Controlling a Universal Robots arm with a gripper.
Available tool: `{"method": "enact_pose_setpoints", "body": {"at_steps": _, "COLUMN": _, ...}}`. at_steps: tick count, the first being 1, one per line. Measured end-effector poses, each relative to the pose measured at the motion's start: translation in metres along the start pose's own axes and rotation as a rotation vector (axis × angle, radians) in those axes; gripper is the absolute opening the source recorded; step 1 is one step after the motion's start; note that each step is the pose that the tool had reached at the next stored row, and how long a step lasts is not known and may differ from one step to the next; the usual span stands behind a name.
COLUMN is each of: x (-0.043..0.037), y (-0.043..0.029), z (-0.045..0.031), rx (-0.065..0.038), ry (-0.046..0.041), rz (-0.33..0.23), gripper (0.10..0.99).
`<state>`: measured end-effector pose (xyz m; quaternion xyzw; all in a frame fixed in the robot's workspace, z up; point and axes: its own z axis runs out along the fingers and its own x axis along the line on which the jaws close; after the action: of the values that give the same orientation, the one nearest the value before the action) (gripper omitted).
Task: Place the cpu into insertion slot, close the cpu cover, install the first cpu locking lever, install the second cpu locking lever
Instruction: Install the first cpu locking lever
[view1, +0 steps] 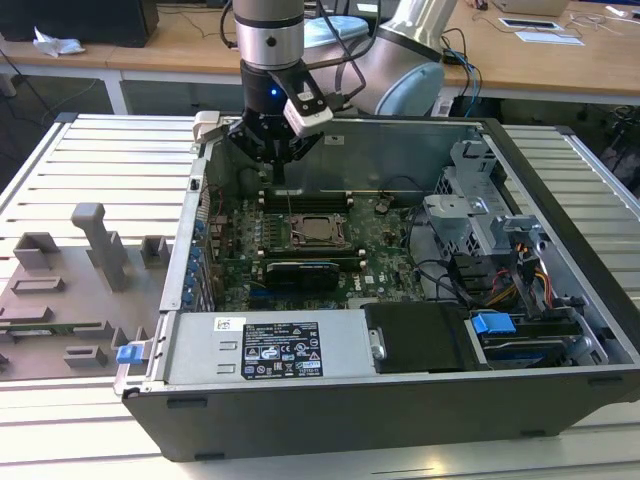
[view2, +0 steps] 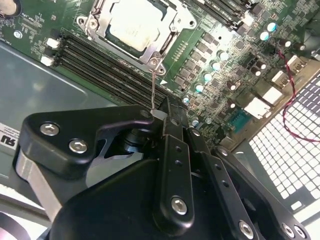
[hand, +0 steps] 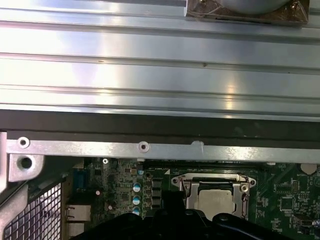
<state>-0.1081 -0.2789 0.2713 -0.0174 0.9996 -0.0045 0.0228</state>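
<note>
The silvery square cpu (view2: 134, 27) sits in the metal-rimmed insertion slot (view1: 316, 230) at the exterior view's centre, thin silver cpu cover (view2: 167, 32) apparently closed. The black gripper (view2: 161, 114), fingers pinched narrow, is beside a thin wire locking lever (view2: 153, 90); lever work appears unfinished.

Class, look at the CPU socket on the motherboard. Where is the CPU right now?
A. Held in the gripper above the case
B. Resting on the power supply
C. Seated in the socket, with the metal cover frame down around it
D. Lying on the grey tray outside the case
C: in the second wrist view the cpu sits in the insertion slot, with the cpu cover framing it.
</note>
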Motion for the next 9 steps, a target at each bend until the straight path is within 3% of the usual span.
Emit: {"method": "enact_pose_setpoints", "body": {"at_steps": 9, "x": -0.0015, "y": 0.0006, "z": 0.0049, "rx": 0.000, "ry": 0.0001, "rz": 0.000, "gripper": 0.106}}
